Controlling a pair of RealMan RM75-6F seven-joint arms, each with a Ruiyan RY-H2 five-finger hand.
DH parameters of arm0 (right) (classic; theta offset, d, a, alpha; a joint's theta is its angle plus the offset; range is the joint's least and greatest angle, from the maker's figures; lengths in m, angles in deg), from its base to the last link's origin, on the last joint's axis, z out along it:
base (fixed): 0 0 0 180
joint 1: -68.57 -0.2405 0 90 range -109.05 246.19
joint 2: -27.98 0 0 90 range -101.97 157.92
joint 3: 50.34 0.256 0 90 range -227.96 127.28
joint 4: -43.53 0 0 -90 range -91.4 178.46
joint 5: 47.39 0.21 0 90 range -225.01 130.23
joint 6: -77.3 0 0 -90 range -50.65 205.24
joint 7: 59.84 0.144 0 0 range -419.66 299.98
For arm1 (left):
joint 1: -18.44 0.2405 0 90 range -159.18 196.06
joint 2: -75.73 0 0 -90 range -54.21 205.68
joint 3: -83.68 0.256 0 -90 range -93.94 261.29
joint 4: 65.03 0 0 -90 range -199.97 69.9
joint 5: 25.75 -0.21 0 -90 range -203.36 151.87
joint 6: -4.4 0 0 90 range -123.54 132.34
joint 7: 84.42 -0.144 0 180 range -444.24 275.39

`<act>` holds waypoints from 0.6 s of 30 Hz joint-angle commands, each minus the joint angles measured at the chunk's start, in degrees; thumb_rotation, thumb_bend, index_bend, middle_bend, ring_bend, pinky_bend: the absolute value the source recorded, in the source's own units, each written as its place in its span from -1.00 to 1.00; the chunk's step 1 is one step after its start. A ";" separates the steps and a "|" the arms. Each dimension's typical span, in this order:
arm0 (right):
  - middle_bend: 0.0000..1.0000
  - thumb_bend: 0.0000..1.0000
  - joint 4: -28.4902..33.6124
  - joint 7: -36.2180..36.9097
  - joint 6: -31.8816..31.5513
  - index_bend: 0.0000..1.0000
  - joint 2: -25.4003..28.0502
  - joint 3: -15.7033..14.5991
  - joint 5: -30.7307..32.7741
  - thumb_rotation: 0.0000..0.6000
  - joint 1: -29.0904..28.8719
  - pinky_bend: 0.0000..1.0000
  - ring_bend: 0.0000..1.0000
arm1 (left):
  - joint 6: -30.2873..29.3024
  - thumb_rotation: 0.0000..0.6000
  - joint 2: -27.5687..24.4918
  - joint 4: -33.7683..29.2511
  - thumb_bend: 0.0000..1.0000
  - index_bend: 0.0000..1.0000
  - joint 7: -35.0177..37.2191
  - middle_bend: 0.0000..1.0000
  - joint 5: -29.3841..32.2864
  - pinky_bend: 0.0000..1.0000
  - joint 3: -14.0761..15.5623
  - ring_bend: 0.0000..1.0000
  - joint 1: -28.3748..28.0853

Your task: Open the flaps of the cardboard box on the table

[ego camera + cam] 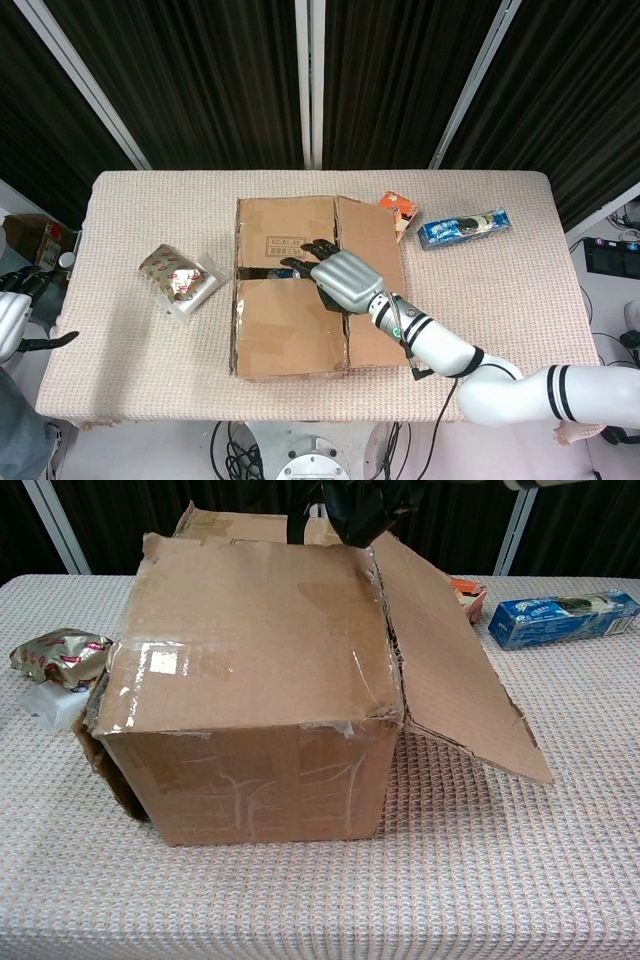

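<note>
Cardboard box (300,285) mid-tabletop (500,310); right robot hand (335,275) over its top, fingers at the gap between flaps; foil packet (178,277) left of box; small carton (399,212) and long packet (463,227) behind-right.

The cardboard box (250,690) is made of matt brown corrugated board, patched with glossy clear tape. The table (560,880) is covered in a rough woven cloth. A crinkled shiny foil pouch (172,272) is seen.

Right hand (343,277) near the middle of the head view, palm down, dark fingers (300,266) reaching toward the left, arm running off to the lower right. Left hand (14,310) low at the far left edge, holding nothing.
</note>
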 commanded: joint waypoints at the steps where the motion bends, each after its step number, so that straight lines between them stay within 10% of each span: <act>1: -0.25 1.00 2.84 4.72 0.59 -0.83 3.06 1.97 -3.71 1.00 2.54 -1.00 -1.00 | 0.18 0.53 -0.21 -0.55 -0.90 -0.61 -0.55 -0.45 0.06 -0.53 -0.08 -0.67 -0.17; 18: -0.16 1.00 14.13 39.03 7.99 -0.84 15.08 10.03 -31.05 1.00 15.17 -1.00 -0.98 | 0.42 0.53 -0.60 -2.68 -0.90 -0.61 -2.71 -0.45 0.07 -0.53 -0.21 -0.67 -0.56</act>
